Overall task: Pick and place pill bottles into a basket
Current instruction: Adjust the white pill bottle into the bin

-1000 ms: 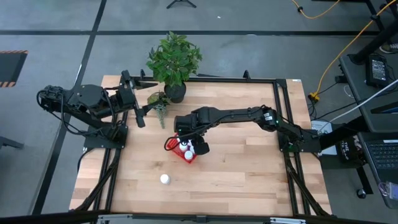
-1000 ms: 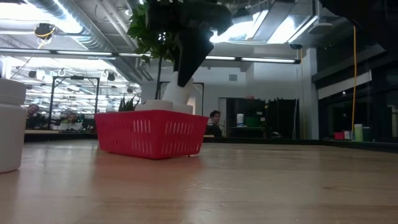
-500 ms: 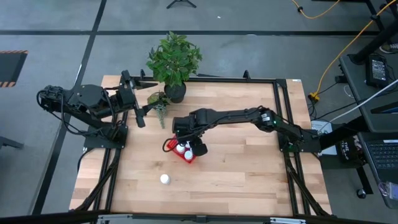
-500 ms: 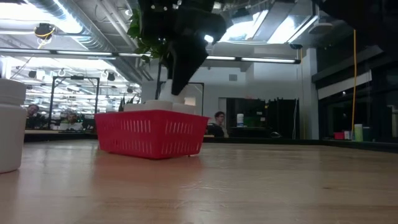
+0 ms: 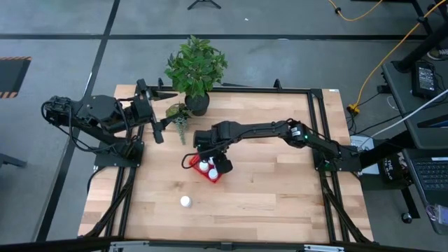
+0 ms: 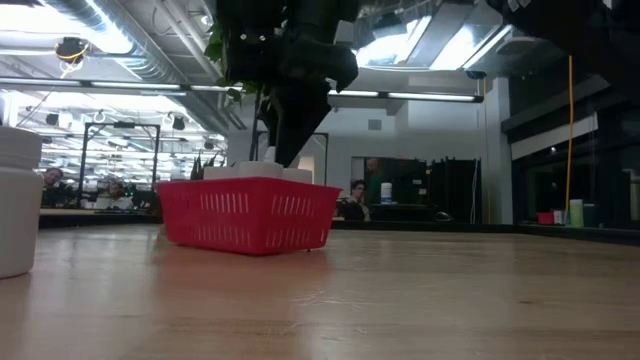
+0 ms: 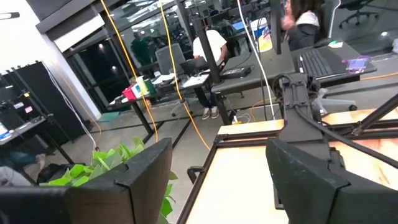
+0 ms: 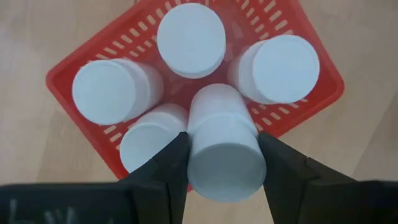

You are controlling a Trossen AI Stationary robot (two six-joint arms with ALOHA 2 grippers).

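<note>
Right gripper point(image 8: 222, 163): I have it clamped on one pill bottle point(image 8: 222, 148), squeezed on both sides, directly over the basket point(image 8: 69, 76), so the bottle should drop into the free corner.
Held bottle: smooth white cylinder, flat end toward my wrist camera; its far end looks to be down among the others, though I cannot tell if it touches the floor.
Basket contents: four more pill bottles point(image 8: 190, 40) stand upright inside, packed close; the held one would be the fifth.
Basket: red plastic lattice, rectangular, sitting mid-table on pale wood planks point(image 5: 280, 196).
Remaining bottle point(image 5: 185, 201): alone on the table, well apart from the basket, toward the front edge; in the low view it looms at the near left.
Left gripper point(image 7: 214, 180): parked at the table's back-left near the potted plant point(image 5: 196, 66), fingers apart, gripping nothing.
My judgement: release comes next; the tight packing could tip the bottle against its neighbours.
</note>
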